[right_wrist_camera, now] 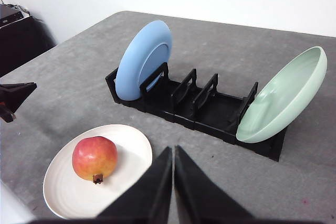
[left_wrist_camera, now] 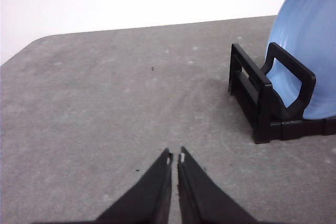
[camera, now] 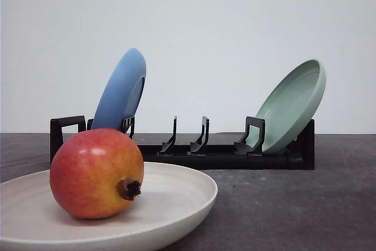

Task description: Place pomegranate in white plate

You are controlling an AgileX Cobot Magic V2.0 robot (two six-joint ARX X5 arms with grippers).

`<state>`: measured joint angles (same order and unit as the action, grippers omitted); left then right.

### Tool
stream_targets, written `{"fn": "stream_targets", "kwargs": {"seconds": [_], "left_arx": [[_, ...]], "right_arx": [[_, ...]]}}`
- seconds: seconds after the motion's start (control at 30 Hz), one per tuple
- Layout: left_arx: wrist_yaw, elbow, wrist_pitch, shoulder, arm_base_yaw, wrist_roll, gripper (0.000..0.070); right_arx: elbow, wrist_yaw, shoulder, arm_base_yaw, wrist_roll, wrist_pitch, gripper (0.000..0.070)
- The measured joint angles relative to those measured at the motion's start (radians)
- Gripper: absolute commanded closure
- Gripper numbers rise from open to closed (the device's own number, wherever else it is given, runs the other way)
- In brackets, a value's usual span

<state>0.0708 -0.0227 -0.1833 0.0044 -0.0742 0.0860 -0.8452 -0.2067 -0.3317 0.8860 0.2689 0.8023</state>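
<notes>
Front view: the pomegranate (camera: 97,173) is sitting inside the white plate (camera: 176,201), toward its left part, with the dark crown nub turning toward the camera and slightly right. The plate is resting on the grey worktop (camera: 294,210) close to the camera. Behind it a black dish rack (camera: 223,156) is standing across the worktop, with a blue plate (camera: 120,93) leaning on edge in its left end and a mint-green plate (camera: 292,106) leaning in its right end; the middle slots are holding nothing.

Left wrist view: the left hand (left_wrist_camera: 175,158) is hovering over bare worktop, its two black fingers lying almost together with just a thin slit between the tips, gripping nothing. The left end of the rack and part of the blue plate are showing just beyond it.

Right wrist view: the right hand (right_wrist_camera: 174,150) is hanging above the worktop between the white plate and the rack, its fingers pressing nearly closed and carrying nothing. The pomegranate is lying on the plate, apart from the fingers.
</notes>
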Motion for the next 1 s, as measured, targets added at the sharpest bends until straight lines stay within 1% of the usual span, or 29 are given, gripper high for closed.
{"fn": "stream_targets", "kwargs": {"seconds": [0.03,0.1,0.17,0.23,0.3,0.4,0.5,0.57,0.63,0.7,0.87,1.0], "left_arx": [[0.0,0.0,0.0,0.0,0.0,0.0,0.07],[0.0,0.0,0.0,0.0,0.0,0.0,0.07],[0.0,0.0,0.0,0.0,0.0,0.0,0.07],[0.0,0.0,0.0,0.0,0.0,0.0,0.07],[0.0,0.0,0.0,0.0,0.0,0.0,0.07],[0.0,0.0,0.0,0.0,0.0,0.0,0.07],[0.0,0.0,0.0,0.0,0.0,0.0,0.07],[0.0,0.0,0.0,0.0,0.0,0.0,0.07],[0.0,0.0,0.0,0.0,0.0,0.0,0.07],[0.0,0.0,0.0,0.0,0.0,0.0,0.07],[0.0,0.0,0.0,0.0,0.0,0.0,0.07],[0.0,0.0,0.0,0.0,0.0,0.0,0.07]], "right_arx": [[0.0,0.001,0.0,-0.021,-0.005,0.0,0.07],[0.009,0.002,0.0,-0.096,-0.026,-0.016,0.07],[0.045,0.006,0.006,-0.195,-0.061,-0.063,0.07],[0.115,0.008,0.021,-0.31,-0.107,-0.133,0.07],[0.209,0.018,0.047,-0.433,-0.162,-0.223,0.07],[0.361,0.071,0.086,-0.605,-0.234,-0.389,0.07],[0.513,0.122,0.117,-0.749,-0.275,-0.56,0.07],[0.603,0.133,0.142,-0.822,-0.285,-0.647,0.07],[0.68,0.135,0.177,-0.879,-0.29,-0.688,0.07],[0.73,0.136,0.216,-0.911,-0.292,-0.689,0.07],[0.796,0.142,0.29,-0.927,-0.295,-0.699,0.07],[0.826,0.2,0.319,-0.927,-0.296,-0.698,0.07]]}}
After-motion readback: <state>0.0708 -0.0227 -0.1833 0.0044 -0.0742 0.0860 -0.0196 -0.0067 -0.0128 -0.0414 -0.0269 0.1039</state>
